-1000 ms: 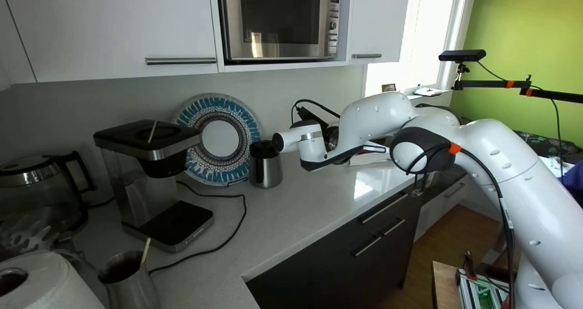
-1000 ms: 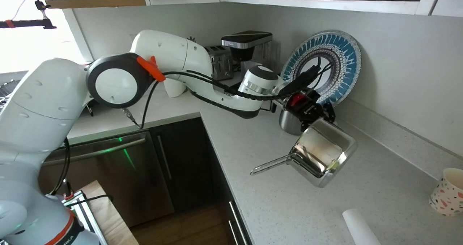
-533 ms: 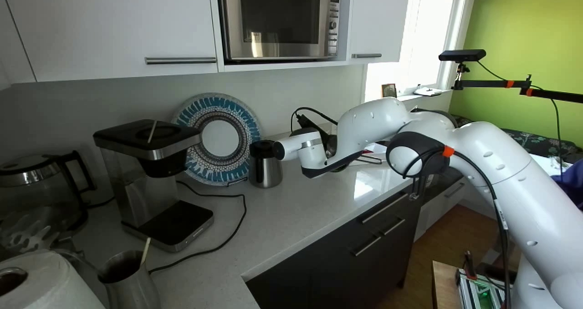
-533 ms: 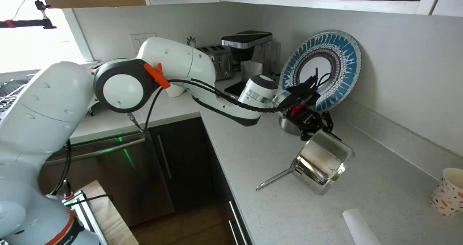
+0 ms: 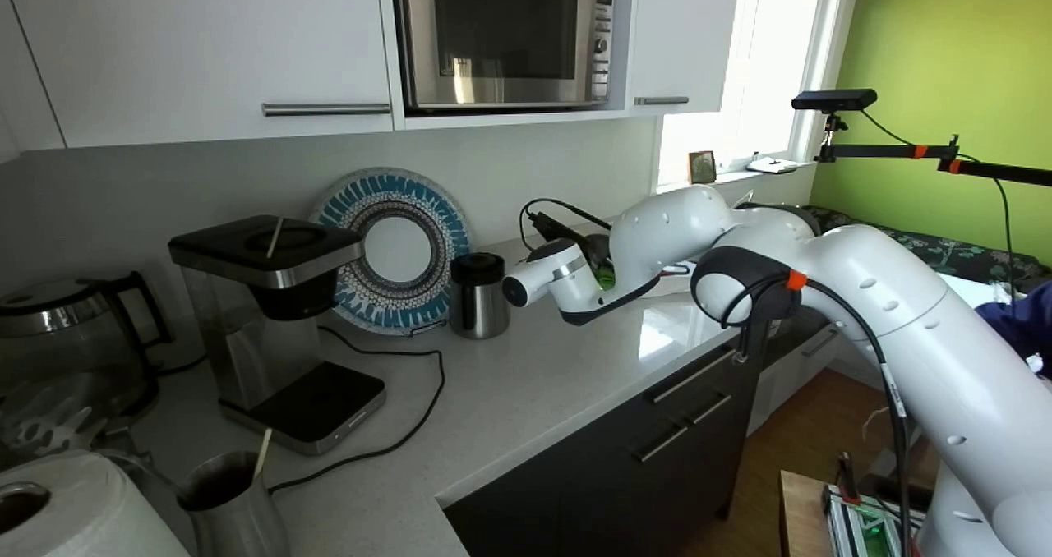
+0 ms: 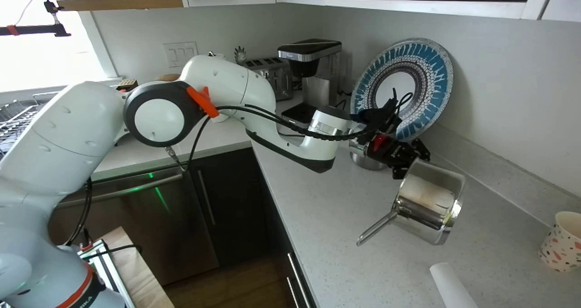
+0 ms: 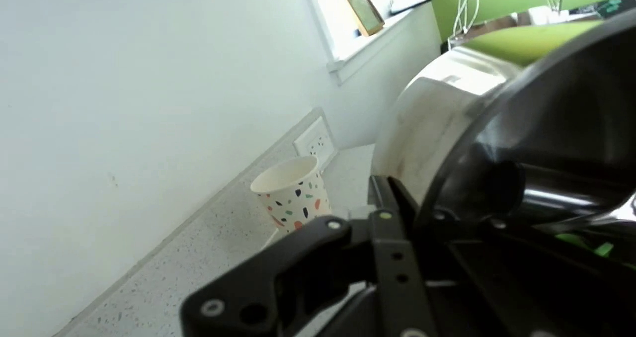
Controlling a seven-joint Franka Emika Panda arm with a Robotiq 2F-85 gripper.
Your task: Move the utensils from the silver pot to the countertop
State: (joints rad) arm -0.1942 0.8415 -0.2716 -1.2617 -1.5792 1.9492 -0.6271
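Observation:
The silver pot (image 6: 426, 203) is shiny steel with a loop handle, held tilted in the air above the light countertop (image 6: 363, 271). My gripper (image 6: 411, 162) is shut on the pot's wall near the rim. In the wrist view the gripper (image 7: 405, 203) has one finger outside the pot (image 7: 427, 128) and the other at its inner side. The pot's inside is dark there. In an exterior view the arm mostly hides gripper and pot above the countertop (image 5: 509, 401). No utensils can be made out; they are hidden or out of view.
A speckled paper cup (image 6: 563, 242) stands near the wall; it also shows in the wrist view (image 7: 295, 198). A white cylinder (image 6: 451, 285) lies in front. A steel canister (image 5: 479, 302), a round patterned plate (image 5: 394, 195) and a coffee machine (image 5: 271, 376) stand behind the arm.
The arm has lowered. My gripper and the held pot have moved down, then right in an exterior view, away from the plate and closer to the cup. The pot stays gripped and its tilt has shifted slightly.

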